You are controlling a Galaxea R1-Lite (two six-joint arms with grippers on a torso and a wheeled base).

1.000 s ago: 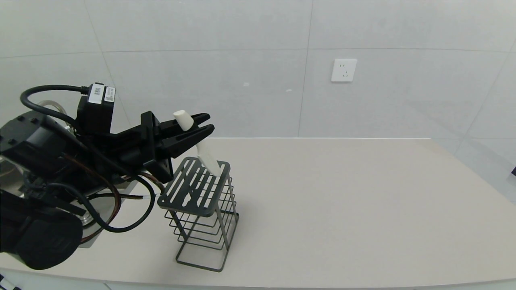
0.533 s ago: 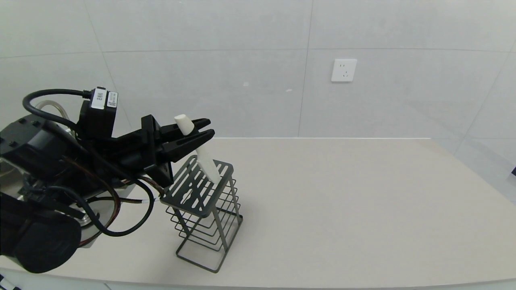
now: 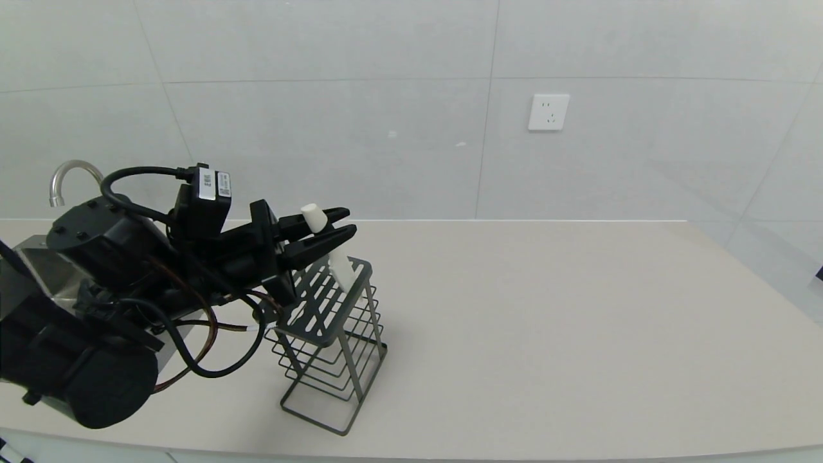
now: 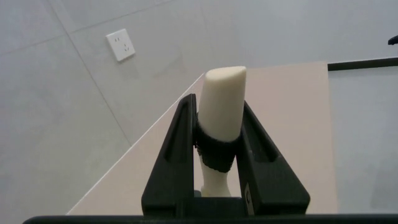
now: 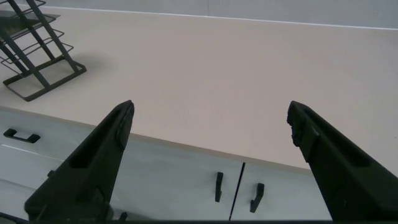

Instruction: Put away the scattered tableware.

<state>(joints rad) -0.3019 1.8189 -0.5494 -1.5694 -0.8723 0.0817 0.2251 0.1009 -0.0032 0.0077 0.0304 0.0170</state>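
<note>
This piece is nearly put away. The utensil (image 3: 341, 273) is partway down a slot in the rack (image 3: 334, 360), near the counter's (image 3: 546, 321) front left corner, but I have not let go yet. My left gripper (image 3: 350, 220) sticks out level over the rack top, squeezing the utensil's upper end. My right gripper (image 5: 209, 109) hangs wide open by the front edge.

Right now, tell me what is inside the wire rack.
The white utensil, gripped by the left hand, dips through a slot in the top of the wire rack. Its lower end is covered by the slotted plate, so its depth cannot be told.
</note>
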